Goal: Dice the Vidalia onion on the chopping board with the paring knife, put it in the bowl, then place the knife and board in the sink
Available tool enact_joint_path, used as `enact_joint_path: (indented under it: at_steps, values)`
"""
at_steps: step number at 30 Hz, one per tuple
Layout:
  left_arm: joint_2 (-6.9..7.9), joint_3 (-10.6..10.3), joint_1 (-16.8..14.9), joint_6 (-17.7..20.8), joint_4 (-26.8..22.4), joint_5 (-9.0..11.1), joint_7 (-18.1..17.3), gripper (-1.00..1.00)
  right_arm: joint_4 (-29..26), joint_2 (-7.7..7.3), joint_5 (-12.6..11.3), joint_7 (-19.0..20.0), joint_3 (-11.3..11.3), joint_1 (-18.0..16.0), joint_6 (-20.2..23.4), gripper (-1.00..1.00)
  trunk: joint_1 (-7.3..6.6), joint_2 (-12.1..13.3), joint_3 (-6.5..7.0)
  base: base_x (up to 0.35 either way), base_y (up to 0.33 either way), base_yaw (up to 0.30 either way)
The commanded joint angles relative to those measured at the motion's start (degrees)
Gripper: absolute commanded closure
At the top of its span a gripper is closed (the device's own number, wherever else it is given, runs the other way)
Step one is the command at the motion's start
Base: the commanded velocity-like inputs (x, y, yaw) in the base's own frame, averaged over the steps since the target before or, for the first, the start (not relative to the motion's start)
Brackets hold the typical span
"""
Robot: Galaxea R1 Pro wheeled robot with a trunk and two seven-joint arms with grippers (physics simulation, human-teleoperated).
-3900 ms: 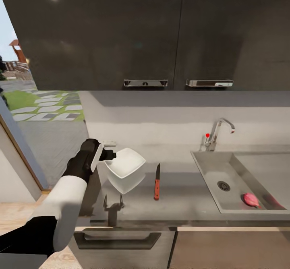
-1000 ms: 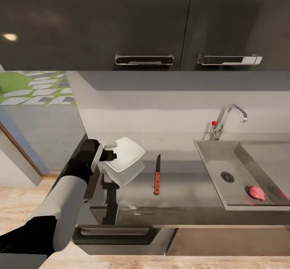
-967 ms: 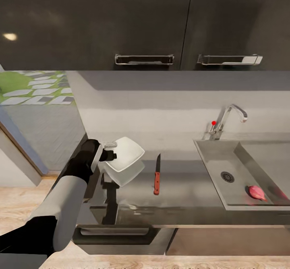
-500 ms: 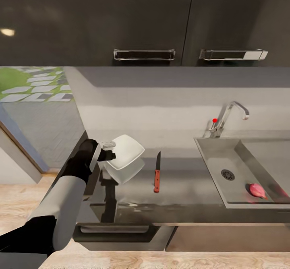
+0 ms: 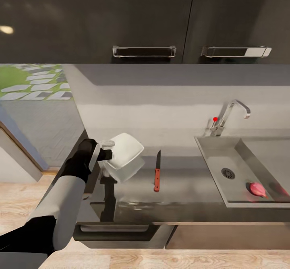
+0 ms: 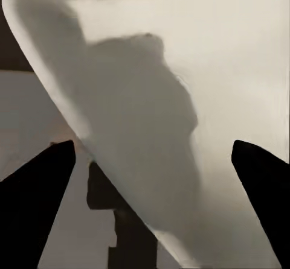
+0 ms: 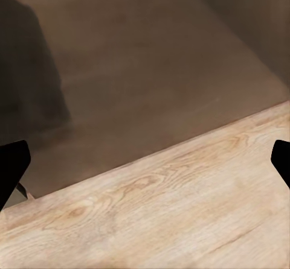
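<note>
Vidalia onion [image 5: 256, 189]: pinkish-red, lying on the floor of the sink basin, near its front right corner, just right of the round drain.
Sink [image 5: 209, 162]: grey steel basin set into the right end of the worktop; a chrome curved tap [image 5: 230, 114] with a red knob stands at its back left corner.
Bowl [image 5: 125, 153]: white, squarish, tilted up on edge and held just above the worktop at its left part; its reflection shows in the glossy surface beneath it.
Left gripper [image 5: 106, 154]: clamped on the bowl's left rim; in the left wrist view the bowl's wall [image 6: 181, 100] runs between the two dark fingers [image 6: 36, 202].
Right gripper [image 7: 145, 160]: finger tips sit at the two far edges of the right wrist view, wide apart, with nothing between them, above pale wooden floor [image 7: 181, 221].
Paring knife [image 5: 157, 176]: flat on the worktop between bowl and sink, red-orange handle toward the front edge, dark blade pointing at the wall.
Countertop [image 5: 181, 200]: glossy grey, mirror-like, with dark cabinets below.
Room: dark wall cabinets [image 5: 121, 19] with two chrome handles overhead, a plain grey backsplash, and at far left an opening onto grass and paving stones.
</note>
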Motion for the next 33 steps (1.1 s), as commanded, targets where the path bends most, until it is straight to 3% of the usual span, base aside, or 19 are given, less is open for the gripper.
enact_joint_path:
  at_steps: [1, 24, 25, 33]
  values:
    - [-0.07, 0.2, -0.1, 0.2, 0.0, -0.5, -0.1, 1.00, 0.0, 0.01, -0.5, 0.4, 0.0, 0.0, -0.3, -1.00, 0.03, -0.1, -0.11, 0.000, 0.000, 0.000]
    - [-0.07, 0.6, -0.1, 0.4, -0.3, -0.5, 0.0, 1.00, 0.0, 0.01, -0.5, 0.4, 0.0, 0.0, -0.3, -1.00, 0.03, -0.1, -0.11, 0.000, 0.000, 0.000]
    - [-0.15, 0.3, -0.1, 0.7, -5.3, 0.3, 0.1, 1.00, 0.0, 0.03, -0.5, 0.4, 0.0, 0.0, -0.3, -1.00, 0.03, -0.1, -0.02, 0.000, 0.000, 0.000]
    - [-0.16, 0.2, -0.1, 0.8, -7.4, 0.4, 0.1, 1.00, 0.0, 0.02, -0.5, 0.4, 0.0, 0.0, -0.3, -1.00, 0.03, -0.1, 0.70, 0.000, 0.000, 0.000]
